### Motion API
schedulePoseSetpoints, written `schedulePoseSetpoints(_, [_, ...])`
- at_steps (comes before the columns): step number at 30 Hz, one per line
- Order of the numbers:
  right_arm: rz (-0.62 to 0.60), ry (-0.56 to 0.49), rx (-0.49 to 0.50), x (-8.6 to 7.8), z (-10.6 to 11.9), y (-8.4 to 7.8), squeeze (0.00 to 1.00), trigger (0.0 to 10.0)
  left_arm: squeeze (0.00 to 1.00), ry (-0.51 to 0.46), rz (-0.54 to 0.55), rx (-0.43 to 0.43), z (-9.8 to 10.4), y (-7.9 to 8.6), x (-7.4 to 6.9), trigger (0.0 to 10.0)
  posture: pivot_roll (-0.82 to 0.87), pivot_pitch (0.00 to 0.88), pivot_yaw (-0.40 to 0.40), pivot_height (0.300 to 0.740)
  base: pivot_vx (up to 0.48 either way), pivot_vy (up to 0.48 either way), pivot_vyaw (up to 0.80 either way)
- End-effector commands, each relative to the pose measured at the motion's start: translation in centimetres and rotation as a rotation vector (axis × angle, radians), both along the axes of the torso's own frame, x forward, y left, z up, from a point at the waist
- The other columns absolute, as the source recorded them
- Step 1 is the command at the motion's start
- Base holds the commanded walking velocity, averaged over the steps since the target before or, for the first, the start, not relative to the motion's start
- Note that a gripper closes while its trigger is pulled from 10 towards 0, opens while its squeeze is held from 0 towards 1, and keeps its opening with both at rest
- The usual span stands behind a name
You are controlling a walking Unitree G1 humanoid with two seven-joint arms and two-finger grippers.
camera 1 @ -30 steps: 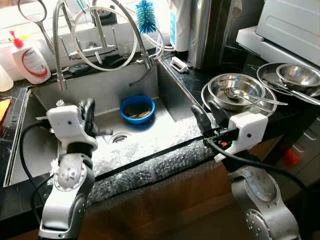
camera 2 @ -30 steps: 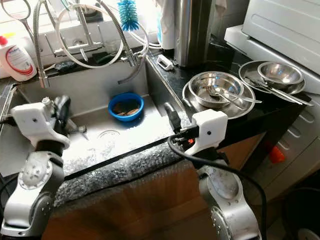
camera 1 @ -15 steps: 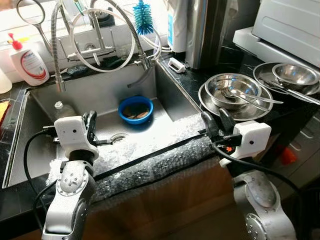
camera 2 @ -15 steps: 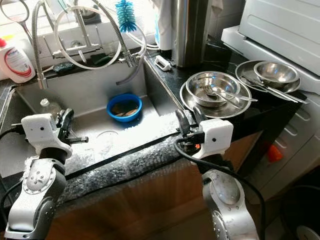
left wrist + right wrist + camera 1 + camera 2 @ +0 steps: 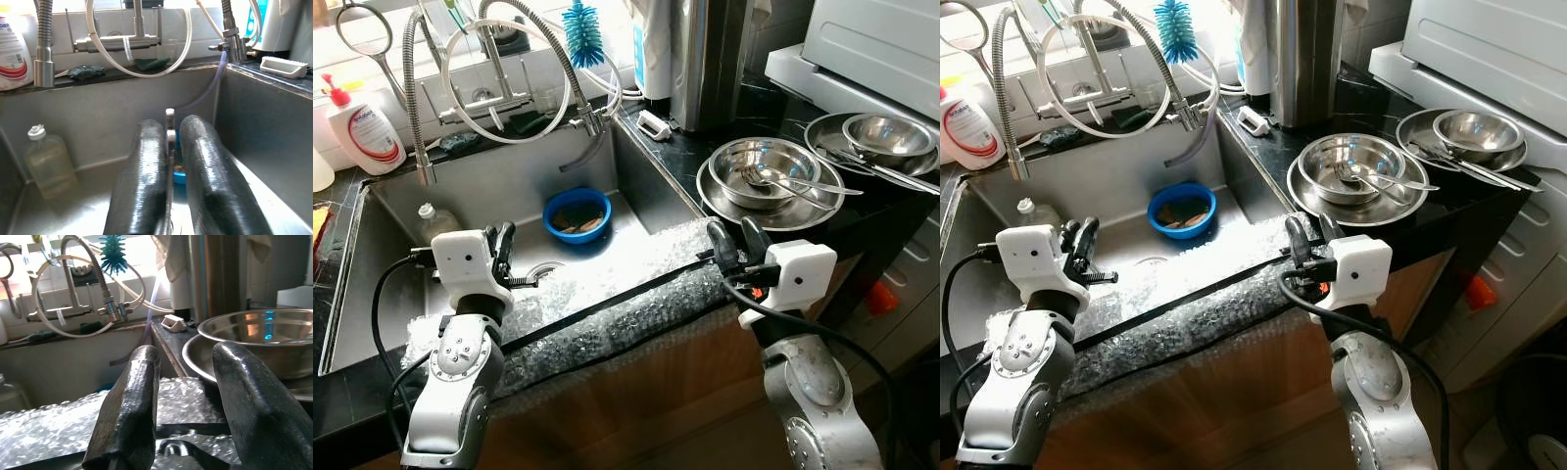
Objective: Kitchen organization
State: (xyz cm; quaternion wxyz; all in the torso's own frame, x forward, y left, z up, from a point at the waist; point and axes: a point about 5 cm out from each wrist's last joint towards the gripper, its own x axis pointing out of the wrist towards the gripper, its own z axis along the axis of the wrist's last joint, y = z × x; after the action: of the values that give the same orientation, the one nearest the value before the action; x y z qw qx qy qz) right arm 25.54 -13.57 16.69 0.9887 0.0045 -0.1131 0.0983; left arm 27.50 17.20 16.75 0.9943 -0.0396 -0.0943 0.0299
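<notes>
The left gripper (image 5: pixel 168 161), lower left, pinches a thin metal rod (image 5: pixel 169 127) above the sink (image 5: pixel 509 186). The right gripper (image 5: pixel 734 245), centre right, is spread and empty beside the steel bowls (image 5: pixel 769 176). Keep the pinch firm and lower slowly toward the blue bowl (image 5: pixel 578 213).

A white soap bottle (image 5: pixel 364 127) stands on the ledge behind the sink, a blue bottle brush (image 5: pixel 581 31) sticks up near the tap, and an orange object (image 5: pixel 880 296) is on the front of the white drawers.
</notes>
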Motion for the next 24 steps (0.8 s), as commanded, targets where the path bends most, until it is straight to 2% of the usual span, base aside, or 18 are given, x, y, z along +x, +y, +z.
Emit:
schedulePoseSetpoints(1, [0.001,-0.012,0.008,0.1,0.4,0.2,0.0,10.0,1.0,0.008,0.012,0.017,0.0,0.3,0.1,10.0,-0.18,0.073,0.141,0.74,0.0,0.0,0.0])
schedulePoseSetpoints(13, [0.008,-0.027,0.011,0.4,0.5,0.9,0.0,10.0,1.0,-0.046,0.024,0.015,1.0,0.5,0.0,10.0,-0.16,0.058,0.128,0.74,0.0,0.0,0.0])
schedulePoseSetpoints(14, [0.01,-0.031,0.009,0.4,0.6,0.9,0.0,10.0,0.83,-0.065,0.03,0.015,1.3,0.6,-0.2,10.0,-0.16,0.055,0.12,0.74,0.0,0.0,0.0])
schedulePoseSetpoints(15, [0.01,-0.046,-0.002,0.5,0.8,0.8,0.0,10.0,0.0,-0.113,0.044,0.016,2.1,0.7,-0.6,10.0,-0.16,0.055,0.12,0.74,0.0,0.0,0.0])
schedulePoseSetpoints(18, [0.005,-0.078,-0.034,0.4,1.5,0.7,0.0,10.0,0.0,-0.182,0.069,0.026,3.7,1.3,-1.6,10.0,-0.17,0.042,0.114,0.74,0.0,0.0,0.0])
schedulePoseSetpoints(19, [-0.011,-0.097,-0.033,0.3,2.2,0.3,0.0,10.0,0.0,-0.199,0.09,0.041,4.2,1.8,-2.6,10.0,-0.17,0.037,0.112,0.74,0.0,0.0,0.0])
schedulePoseSetpoints(20, [-0.011,-0.097,-0.033,0.3,2.2,0.3,0.0,10.0,0.0,-0.199,0.09,0.041,4.2,1.8,-2.6,10.0,-0.17,0.037,0.112,0.74,0.0,0.0,0.0])
schedulePoseSetpoints(22, [-0.046,-0.116,-0.035,0.1,2.9,-0.5,0.0,10.0,0.0,-0.199,0.11,0.076,4.4,2.5,-3.9,10.0,-0.17,0.031,0.108,0.74,0.0,0.0,0.0])
schedulePoseSetpoints(24, [-0.056,-0.12,-0.044,-0.1,3.1,-0.7,0.0,10.0,0.0,-0.187,0.116,0.08,4.1,2.8,-4.3,10.0,-0.18,0.026,0.107,0.74,0.0,0.0,0.0])
